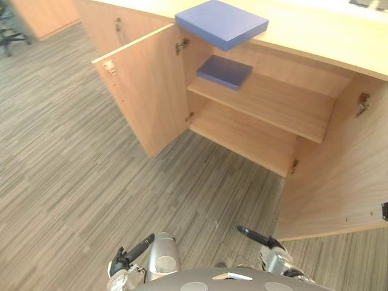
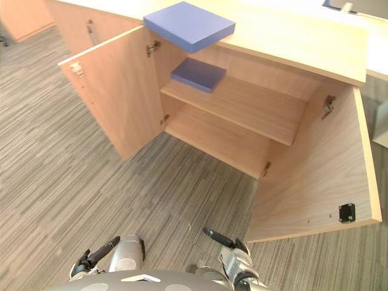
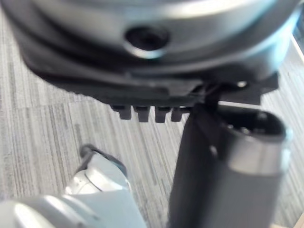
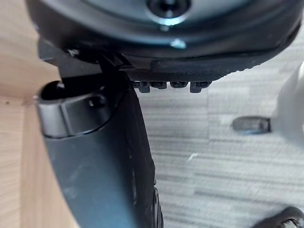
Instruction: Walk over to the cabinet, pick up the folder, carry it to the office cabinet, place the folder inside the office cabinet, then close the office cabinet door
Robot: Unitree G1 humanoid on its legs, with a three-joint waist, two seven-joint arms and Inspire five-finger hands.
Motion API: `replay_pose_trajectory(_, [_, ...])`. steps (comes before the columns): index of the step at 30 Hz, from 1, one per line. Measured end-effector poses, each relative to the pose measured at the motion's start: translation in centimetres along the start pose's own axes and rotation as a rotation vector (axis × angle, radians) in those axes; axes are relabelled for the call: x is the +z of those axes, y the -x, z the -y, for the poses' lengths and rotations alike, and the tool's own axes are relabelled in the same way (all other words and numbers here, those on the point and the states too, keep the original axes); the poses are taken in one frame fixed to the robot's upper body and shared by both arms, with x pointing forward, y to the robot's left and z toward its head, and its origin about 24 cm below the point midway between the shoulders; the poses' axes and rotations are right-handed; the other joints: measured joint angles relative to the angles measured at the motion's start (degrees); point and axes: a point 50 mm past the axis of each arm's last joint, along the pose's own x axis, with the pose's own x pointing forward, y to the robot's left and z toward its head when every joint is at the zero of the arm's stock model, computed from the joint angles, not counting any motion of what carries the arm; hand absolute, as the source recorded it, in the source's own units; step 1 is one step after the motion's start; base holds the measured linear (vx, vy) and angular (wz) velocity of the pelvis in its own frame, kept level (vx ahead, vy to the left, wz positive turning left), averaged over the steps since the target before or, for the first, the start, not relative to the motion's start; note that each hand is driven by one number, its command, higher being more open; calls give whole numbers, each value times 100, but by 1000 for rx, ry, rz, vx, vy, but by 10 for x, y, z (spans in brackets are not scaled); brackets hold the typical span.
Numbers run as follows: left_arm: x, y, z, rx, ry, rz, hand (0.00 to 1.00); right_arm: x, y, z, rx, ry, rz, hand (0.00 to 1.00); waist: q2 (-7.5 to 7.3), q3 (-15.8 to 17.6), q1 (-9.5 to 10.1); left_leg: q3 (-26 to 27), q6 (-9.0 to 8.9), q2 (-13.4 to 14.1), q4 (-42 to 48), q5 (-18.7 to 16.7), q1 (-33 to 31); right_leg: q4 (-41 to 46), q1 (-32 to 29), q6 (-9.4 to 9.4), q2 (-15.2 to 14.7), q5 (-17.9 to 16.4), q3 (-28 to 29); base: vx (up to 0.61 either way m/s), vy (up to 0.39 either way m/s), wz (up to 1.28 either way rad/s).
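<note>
Nearest us, the left hand (image 1: pixel 138 248) and the right hand (image 1: pixel 254 235) hang low in front of the office cabinet (image 1: pixel 242 133), fingers straight and loose, holding nothing, which leaves both arms free for the doors. Striped carpet floor (image 1: pixel 73 182) lies between the hands and the office cabinet. Both doors stand wide: the left door (image 1: pixel 145 97) juts out from the office cabinet's left side, the right door (image 1: pixel 345 176) from its right, so the inside is in plain sight. And there's the folder (image 1: pixel 224 71), flat on the upper shelf (image 1: pixel 273 103) inside the office cabinet, toward its left hinge side: a thick, plain blue slab with square corners, lying level. Farther back, a 2nd blue folder (image 1: pixel 221 23) lies on the surface (image 1: pixel 315 33) atop the office cabinet, 1 corner overhanging the front edge. I'd judge shutting the doors is what's left
</note>
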Motion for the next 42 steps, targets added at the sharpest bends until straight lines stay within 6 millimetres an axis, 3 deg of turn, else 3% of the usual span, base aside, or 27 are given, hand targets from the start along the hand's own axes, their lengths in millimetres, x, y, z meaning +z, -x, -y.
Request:
replay_pose_trajectory(1, [-2, 0, 1, -3, -1, -8, 100, -3, 1, -2, 10, -3, -2, 100, 9, -5, 0, -185, -30, -104, -420, 202, 42, 0, 125, 142, -46, -67, 138, 439, 400, -73])
replay_pose_trajectory(3, [-12, 2, -7, 19, -15, -43, 100, -19, 4, -7, 25, -5, -37, 100, 11, -8, 72, -207, -113, -261, -263, 1164, 212, 30, 454, 525, -237, -298, 579, 447, 430, -87])
replay_pose_trajectory(4, [-3, -1, -12, 37, -9, -21, 100, -28, 7, -12, 44, 12, -63, 100, -308, -138, 65, 17, -9, -450, -32, 894, 141, 57, 369, 648, -557, -245, 699, 536, 489, -81])
replay_pose_trajectory(5, [2, -2, -12, 37, -22, -6, 100, -29, 7, -13, 48, 17, -70, 100, -382, -158, 70, 143, 55, -505, 264, 600, 39, 105, 321, 765, -704, -164, 826, 432, 382, -61])
replay_pose_trajectory(7, [1, -2, -11, 33, -22, -11, 100, -30, 6, -2, 20, 36, -78, 100, -301, -164, 68, 508, 352, -577, 928, 4, 56, 521, 222, 887, -1010, -74, 1124, 335, 364, -70])
replay_pose_trajectory(8, [-1, -2, -11, 34, -20, -19, 100, -30, 6, 1, 10, 31, -79, 100, -285, -168, 63, 630, 445, -629, 947, -90, 159, 770, 149, 888, -1110, -73, 1188, 365, 472, -67])
replay_pose_trajectory(10, [-7, -1, -11, 39, -31, -40, 100, -27, 4, 13, -26, -4, -75, 100, -200, -212, -1, 919, 640, -818, 735, -242, 547, 1874, -305, 782, -1498, 92, 1300, 280, 384, -51])
replay_pose_trajectory(11, [-11, 0, -11, 38, -39, -54, 100, -22, 4, 21, -46, -28, -55, 100, -104, -223, -25, 1103, 765, -914, 480, -256, 880, 2774, -699, 503, -1740, 311, 1371, 270, 336, -42])
replay_pose_trajectory(12, [-11, 0, -11, 39, -49, -57, 100, -15, 2, 23, -50, -41, -28, 100, -68, -215, -89, 1227, 876, -985, 265, -237, 1198, 3819, -1024, 288, -1926, 264, 1301, 259, 302, -30])
replay_pose_trajectory(15, [-9, -1, -17, 47, -68, -51, 100, -12, 2, 26, -57, -48, -19, 100, -15, -246, -152, 1368, 968, -1057, -364, -182, 2044, 5234, -1401, -38, -2020, -60, 515, 249, 189, -12])
replay_pose_trajectory(17, [-16, 2, -20, 50, -72, -70, 100, -12, 2, 29, -65, -56, -16, 100, 8, -281, -182, 1502, 968, -1044, -621, -179, 2393, 5114, -1528, -12, -1975, -302, 135, 204, 25, -40])
replay_pose_trajectory(19, [-16, 2, -17, 37, -70, -73, 100, -9, 2, 28, -51, -57, -4, 100, 45, -297, -218, 1528, 968, -940, -703, -179, 2487, 4517, -1772, 74, -1725, -517, 3, 203, -56, -24])
replay_pose_trajectory(20, [-16, 1, -12, 22, -66, -73, 100, -6, 1, 24, -37, -57, 5, 100, 91, -278, -285, 1497, 962, -797, -710, -176, 2482, 3955, -1929, 73, -1443, -544, 37, 186, -124, 3])
replay_pose_trajectory(21, [-16, 1, -8, 13, -65, -75, 100, -4, 1, 20, -25, -48, 13, 100, 147, -246, -326, 1441, 947, -644, -711, -174, 2502, 3295, -2034, 141, -1114, -502, 252, 177, -140, 11])
replay_pose_trajectory(22, [-15, 1, -6, 8, -70, -74, 100, -4, 1, 20, -22, -41, 10, 100, 155, -239, -342, 1410, 921, -592, -720, -172, 2525, 2938, -2059, 238, -984, -436, 400, 173, -181, 24])
replay_pose_trajectory(23, [-13, 0, -6, 3, -78, -66, 100, -11, 2, 21, -23, -35, -12, 100, 36, -254, -345, 1306, 779, -638, -784, -180, 2604, 2079, -1986, 450, -874, -83, 740, 192, -229, 45])
replay_pose_trajectory(24, [-7, -2, -8, 2, -90, -53, 100, -25, 4, 26, -34, -33, -63, 100, -130, -279, -334, 1100, 410, -726, -849, -362, 2740, 1753, -1904, 275, -893, 392, 855, 204, -249, 43])
replay_pose_trajectory(27, [-20, 3, 4, -23, -101, -84, 100, -26, 4, 49, -101, -44, -79, 100, 225, -368, -368, 785, 220, -340, -834, -496, 2743, 1634, -1727, 191, -565, 129, 589, 218, -256, 36])
replay_pose_trajectory(28, [-22, 3, 5, -32, -100, -87, 100, -25, 5, 50, -106, -47, -77, 100, 277, -374, -395, 624, 173, -182, -439, -517, 2532, 1398, -1548, 146, -416, 84, 438, 197, -229, 48])
replay_pose_trajectory(30, [-14, 2, 8, -51, -98, -55, 100, -32, 6, 52, -114, -50, -96, 100, 231, -355, -394, 430, 70, 20, 645, -566, 1989, 946, -1163, 152, -245, 170, 143, 146, -197, 67])
replay_pose_trajectory(31, [-11, 1, 9, -57, -95, -45, 100, -33, 6, 53, -117, -52, -98, 100, 212, -352, -330, 497, -16, 197, 1239, -586, 1738, 739, -934, 101, -157, 193, 4, 144, -182, 61])
replay_pose_trajectory(33, [-11, 1, 7, -61, -98, -43, 100, -39, 8, 57, -129, -52, -113, 100, 184, -365, -276, 915, 0, 354, 1489, -599, 1609, 532, -695, 73, -89, 192, -78, 160, -124, 30])
replay_pose_trajectory(36, [-12, 1, 5, -82, -96, -52, 100, -36, 7, 54, -119, -54, -105, 100, 151, -366, -274, 1335, 64, 290, 891, -646, 1462, 410, -591, 70, -179, 215, -26, 184, 41, -6])
replay_pose_trajectory(38, [-8, 0, 2, -92, -90, -45, 100, -37, 7, 51, -115, -62, -114, 100, 20, -348, -273, 1300, 45, 7, 267, -587, 1377, 429, -540, 131, -425, 245, 31, 187, 187, -12])
replay_pose_trajectory(39, [-6, 0, 3, -99, -88, -41, 100, -39, 7, 53, -120, -62, -123, 100, -6, -344, -262, 1302, 87, -162, -319, -22, 1378, 416, -506, 240, -552, 301, 120, 171, 220, -19])
replay_pose_trajectory(41, [-3, 0, 6, -114, -46, -33, 100, -45, 9, 52, -116, -67, -136, 100, -69, -440, -236, 1366, 275, -425, -603, 241, 1553, 274, -439, 465, -709, 426, 186, 180, 222, -8])
replay_pose_trajectory(42, [9, 0, 11, -143, -37, 16, 100, -50, 10, 49, -107, -70, -150, 100, -224, -467, -257, 1361, 330, -594, -750, 276, 1575, 192, -448, 512, -844, 454, 216, 172, 232, 13])
